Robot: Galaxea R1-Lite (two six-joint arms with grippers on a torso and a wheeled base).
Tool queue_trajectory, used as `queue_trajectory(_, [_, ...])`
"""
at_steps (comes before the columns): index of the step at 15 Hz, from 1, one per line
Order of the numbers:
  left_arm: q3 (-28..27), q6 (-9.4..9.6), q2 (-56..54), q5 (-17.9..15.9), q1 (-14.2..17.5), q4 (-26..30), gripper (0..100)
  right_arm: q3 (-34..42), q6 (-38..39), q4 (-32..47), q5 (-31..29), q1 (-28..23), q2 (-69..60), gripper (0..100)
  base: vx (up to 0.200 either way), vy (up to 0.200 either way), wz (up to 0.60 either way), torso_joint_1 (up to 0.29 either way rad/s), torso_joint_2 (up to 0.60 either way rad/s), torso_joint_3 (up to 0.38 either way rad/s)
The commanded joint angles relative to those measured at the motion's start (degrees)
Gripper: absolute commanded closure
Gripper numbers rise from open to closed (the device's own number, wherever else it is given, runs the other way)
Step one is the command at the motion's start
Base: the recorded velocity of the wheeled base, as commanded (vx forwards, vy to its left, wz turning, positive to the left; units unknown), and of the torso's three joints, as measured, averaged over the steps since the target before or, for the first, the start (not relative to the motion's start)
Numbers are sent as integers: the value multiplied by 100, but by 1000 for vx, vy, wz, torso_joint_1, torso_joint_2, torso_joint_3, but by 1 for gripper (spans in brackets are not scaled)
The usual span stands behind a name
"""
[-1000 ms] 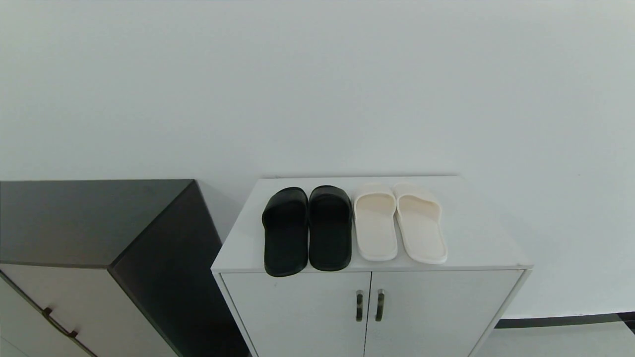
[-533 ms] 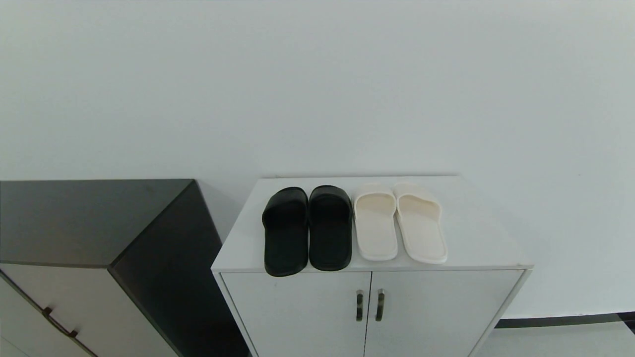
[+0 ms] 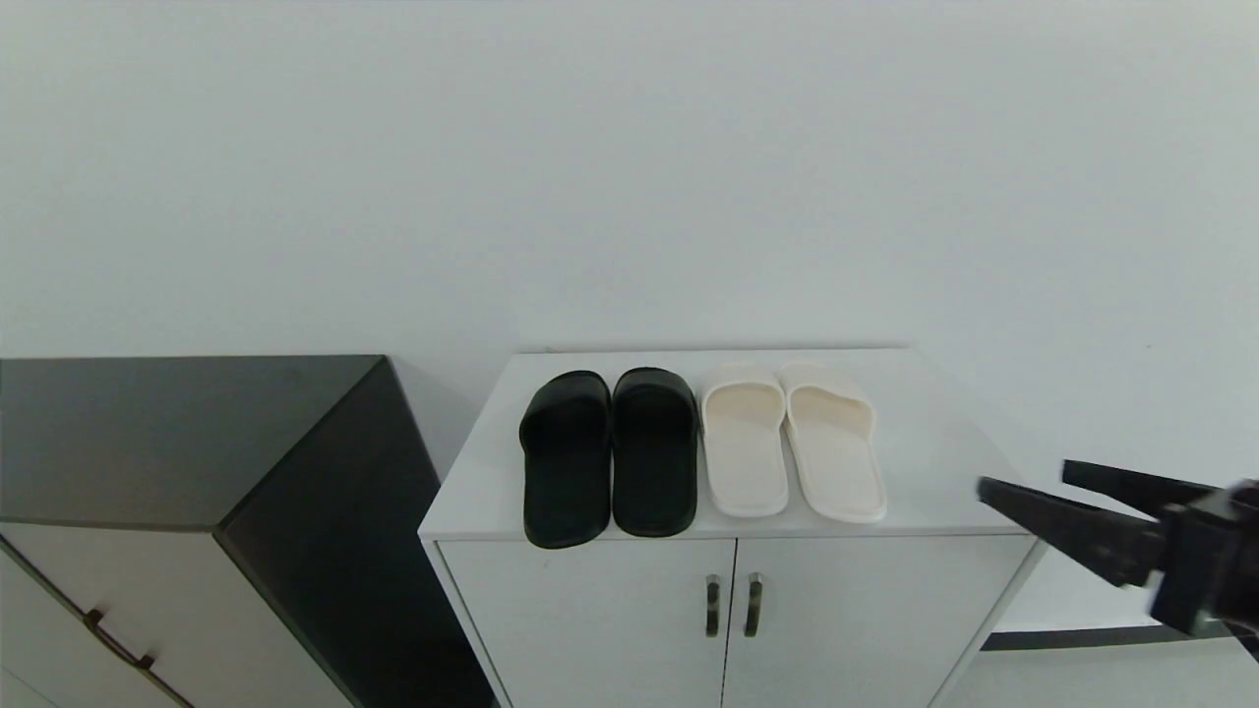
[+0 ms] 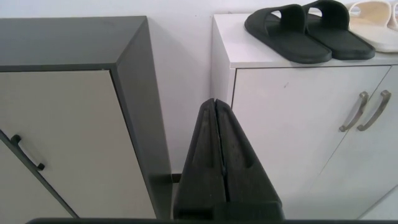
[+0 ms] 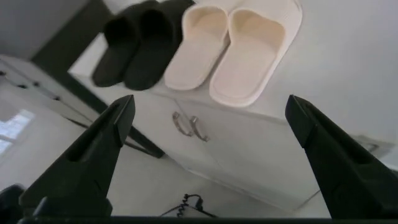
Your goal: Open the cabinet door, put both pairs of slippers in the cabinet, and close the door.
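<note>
A white cabinet (image 3: 944,472) stands against the wall with both doors shut; its two handles (image 3: 733,605) meet at the middle. On its top a black pair of slippers (image 3: 610,454) lies left of a cream pair (image 3: 792,440), toes to the wall. My right gripper (image 3: 1025,476) hangs open off the cabinet's right front corner, level with the top and holding nothing. The right wrist view has the gripper (image 5: 210,102) wide open, facing the cream slippers (image 5: 236,46), the black slippers (image 5: 137,43) and the handles (image 5: 186,124). My left gripper (image 4: 214,104) is shut and low, left of the white cabinet (image 4: 286,106).
A cabinet with a dark top (image 3: 177,442) and a beige front stands close on the left, leaving a narrow gap (image 4: 180,93). A plain wall (image 3: 629,177) runs behind. A cable (image 5: 186,205) lies on the floor before the white cabinet.
My right gripper has come into the head view from the right edge, open. The slippers and the doors have not moved.
</note>
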Motion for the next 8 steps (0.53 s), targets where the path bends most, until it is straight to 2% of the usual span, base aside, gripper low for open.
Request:
queue_trajectory(1, [0, 0, -1, 1, 0, -2, 100, -1153, 322, -482, -1131, 489, 2104, 0, 0, 0, 0, 0, 0, 0])
queue_trajectory(2, [0, 0, 8, 1, 0, -2, 100, -1215, 331, -509, -1193, 506, 2192, 0, 0, 0, 0, 0, 0, 0])
queue_trajectory(4, [0, 0, 8, 1, 0, -2, 100, -1759, 331, -729, -1676, 577, 3018, 0, 0, 0, 0, 0, 0, 0])
queue_trajectory(8, [0, 0, 8, 1, 0, -2, 100, -2234, 296, -1045, -1896, 489, 3915, 0, 0, 0, 0, 0, 0, 0])
